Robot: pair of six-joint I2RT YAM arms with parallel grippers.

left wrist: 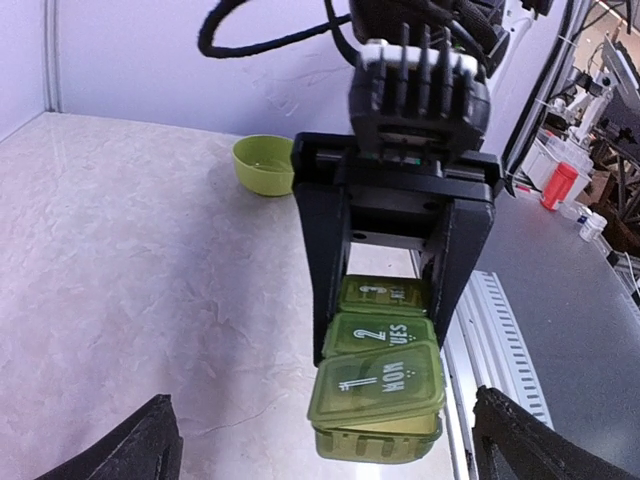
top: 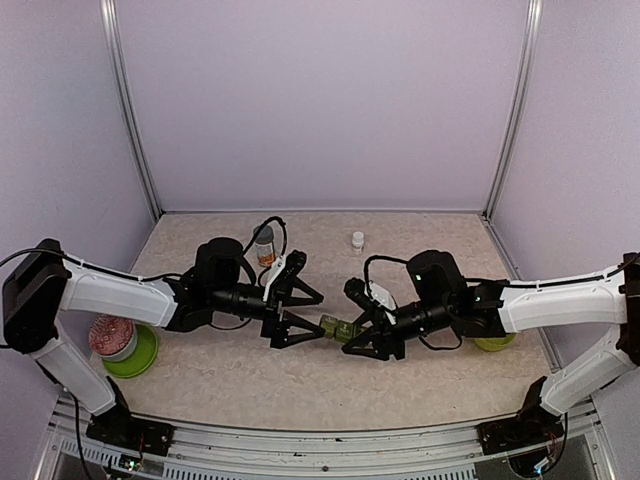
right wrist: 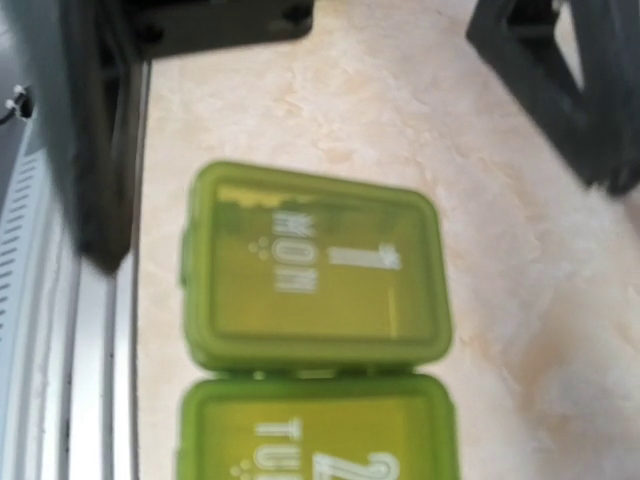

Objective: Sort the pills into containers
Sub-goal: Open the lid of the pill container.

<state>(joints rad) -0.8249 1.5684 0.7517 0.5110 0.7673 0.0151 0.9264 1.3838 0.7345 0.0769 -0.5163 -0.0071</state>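
The containers, a strip of olive-green pill box (top: 338,328) compartments, hang above the table between the two arms. My right gripper (top: 362,328) is shut on the strip, its black fingers (left wrist: 330,270) pressing both long sides. The lids read 1 MON (left wrist: 385,385) and 2 TUES (right wrist: 320,430); the MON lid stands slightly ajar. My left gripper (top: 318,316) is open wide, its fingertips (left wrist: 150,445) far apart on either side of the MON end without touching it. Loose pills are out of view.
A clear bottle with orange contents (top: 263,243) and a small white bottle (top: 357,240) stand at the back. A lime-green bowl (top: 135,355) with a pinkish tub sits front left. Another lime bowl (top: 493,343) lies behind the right arm. The table's front rail (left wrist: 500,330) is close.
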